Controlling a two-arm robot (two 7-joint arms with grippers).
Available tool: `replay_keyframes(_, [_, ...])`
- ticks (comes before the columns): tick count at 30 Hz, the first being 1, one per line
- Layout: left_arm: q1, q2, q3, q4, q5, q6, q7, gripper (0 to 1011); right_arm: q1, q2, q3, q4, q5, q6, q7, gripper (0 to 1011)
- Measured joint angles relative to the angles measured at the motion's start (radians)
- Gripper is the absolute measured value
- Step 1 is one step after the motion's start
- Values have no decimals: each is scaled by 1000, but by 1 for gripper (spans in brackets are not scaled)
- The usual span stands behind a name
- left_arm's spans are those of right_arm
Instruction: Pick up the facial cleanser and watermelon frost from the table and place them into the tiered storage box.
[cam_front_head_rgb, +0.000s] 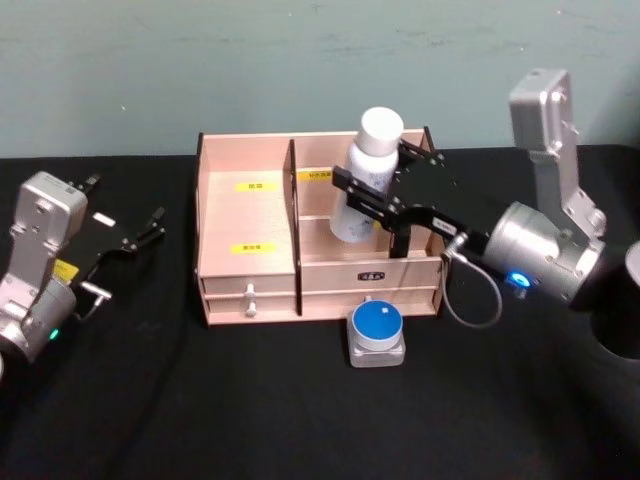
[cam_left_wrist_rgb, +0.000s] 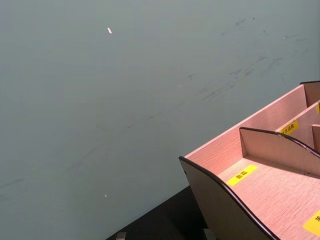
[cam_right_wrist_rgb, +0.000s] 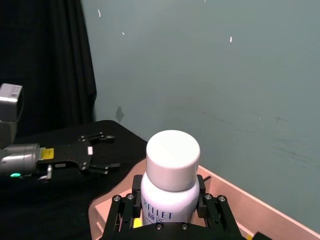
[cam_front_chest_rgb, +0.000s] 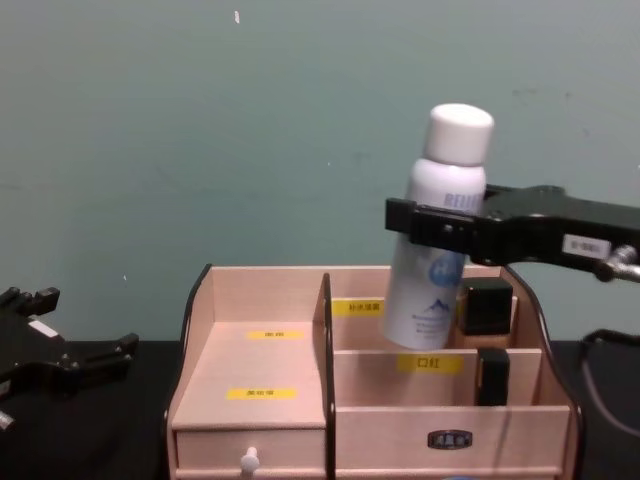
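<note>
My right gripper (cam_front_head_rgb: 375, 190) is shut on the facial cleanser (cam_front_head_rgb: 375, 140), a white bottle with a white cap. It holds the bottle tilted over the rear right compartments of the tiered storage box (cam_front_head_rgb: 200, 200). In the chest view the facial cleanser (cam_front_chest_rgb: 450, 170) has its base down at the box's (cam_front_chest_rgb: 250, 290) upper tier, with the right gripper (cam_front_chest_rgb: 440, 225) around its middle. The watermelon frost (cam_front_head_rgb: 377, 330), a small grey jar with a round blue top, sits on the table just in front of the box. My left gripper (cam_front_head_rgb: 130, 240) hovers open left of the box.
Black cloth covers the table and a teal wall stands behind it. Two dark items (cam_front_chest_rgb: 485, 305) sit in the box's right compartments. The box's left compartments (cam_left_wrist_rgb: 260, 175) hold nothing. A dark round object (cam_front_head_rgb: 630, 270) stands at the right edge.
</note>
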Motion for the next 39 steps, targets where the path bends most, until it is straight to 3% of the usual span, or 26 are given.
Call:
replay_keyframes(15, [0,0,0,0,0,0,0,1001,120,-70,-50,160,-57,-11,-35,595])
replay_keyframes(39, [0,0,0,0,0,0,0,1001,182,-125,-52,277,-122,-21,-47,595])
